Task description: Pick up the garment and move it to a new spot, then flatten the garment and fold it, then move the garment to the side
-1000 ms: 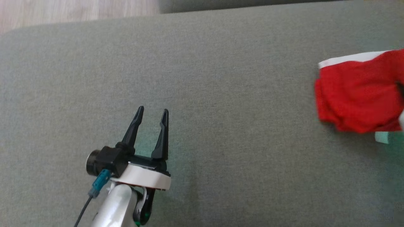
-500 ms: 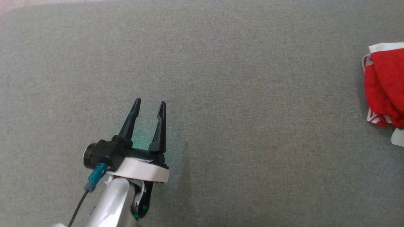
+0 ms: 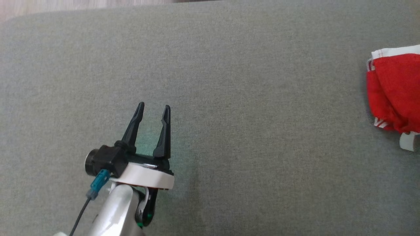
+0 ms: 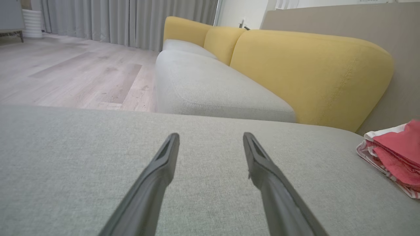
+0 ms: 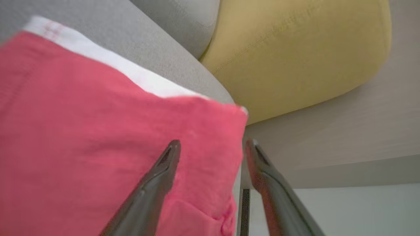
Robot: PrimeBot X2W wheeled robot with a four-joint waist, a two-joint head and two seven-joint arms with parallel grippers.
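The garment (image 3: 395, 90) is a red cloth with a white band, lying folded at the far right of the grey upholstered surface (image 3: 249, 98). The left wrist view has the garment (image 4: 395, 149) at its right edge. My left gripper (image 3: 153, 106) hovers open and empty over the surface at the lower left, far from the cloth; its fingers (image 4: 164, 164) stand well apart. In the right wrist view my right gripper (image 5: 213, 142) is open right above the garment (image 5: 98, 131). One finger is over the red cloth and the other is past its edge.
Beyond the surface's far edge stands a sofa with a grey seat (image 4: 210, 88) and yellow back cushions (image 4: 308, 72). Wooden floor (image 4: 72, 72) and grey curtains (image 4: 108, 19) lie to the left. A beige panel (image 4: 361, 19) rises behind the cushions.
The garment now shows nearer the picture's right edge. The cloth lies in a folded stack, more of it out of view. My left gripper has stayed open in place.
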